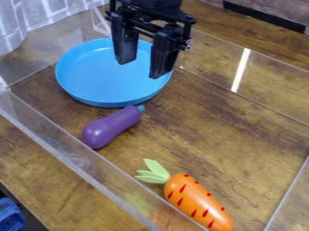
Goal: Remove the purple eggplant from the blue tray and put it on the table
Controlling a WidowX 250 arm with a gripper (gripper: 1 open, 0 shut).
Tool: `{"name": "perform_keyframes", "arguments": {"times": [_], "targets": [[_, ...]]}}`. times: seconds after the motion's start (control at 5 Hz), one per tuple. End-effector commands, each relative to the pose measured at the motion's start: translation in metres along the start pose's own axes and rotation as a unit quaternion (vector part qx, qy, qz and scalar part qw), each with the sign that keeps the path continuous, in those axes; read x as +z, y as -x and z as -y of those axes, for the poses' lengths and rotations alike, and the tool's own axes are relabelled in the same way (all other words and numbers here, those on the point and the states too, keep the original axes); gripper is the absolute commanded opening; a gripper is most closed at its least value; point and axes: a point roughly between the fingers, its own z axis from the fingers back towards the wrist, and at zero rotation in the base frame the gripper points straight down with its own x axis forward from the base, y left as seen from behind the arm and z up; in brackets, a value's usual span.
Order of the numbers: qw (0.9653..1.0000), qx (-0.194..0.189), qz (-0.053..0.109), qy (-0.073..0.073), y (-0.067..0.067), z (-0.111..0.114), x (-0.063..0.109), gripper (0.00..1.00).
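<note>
Table (pixel 241 135): bears the eggplant; carrot (pixel 193 200) lies well apart.
Tray (pixel 90 77): empty.
Gripper (pixel 145 56): above the tray's right rim, fingers spread, holding nothing.
Eggplant (pixel 111 127): on wood just beside the tray.
Progress: nothing placed yet; gripper still empty.

The blue tray (pixel 90 77) is a bright, even sky blue. Just beside its near rim, the purple eggplant (pixel 108 128) is glossy violet with a teal stem cap (the cap end nearest the tray). Further from the tray, the carrot (pixel 193 200) is orange with red streaks and light green leaves. Over the tray's far edge, the gripper (pixel 145 56) is black. The table (pixel 229 126) is dark brown wood grain.
</note>
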Motion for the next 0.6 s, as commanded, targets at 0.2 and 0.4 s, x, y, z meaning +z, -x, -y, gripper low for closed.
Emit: {"name": "perform_keyframes", "arguments": {"times": [0.2, 0.4], "targets": [[0.9984, 0.056, -0.004, 0.002, -0.0129, 0.0049, -0.0087, 1.0], [0.9957, 0.092, -0.008, 0.002, -0.009, 0.0021, 0.0012, 1.0]]}}
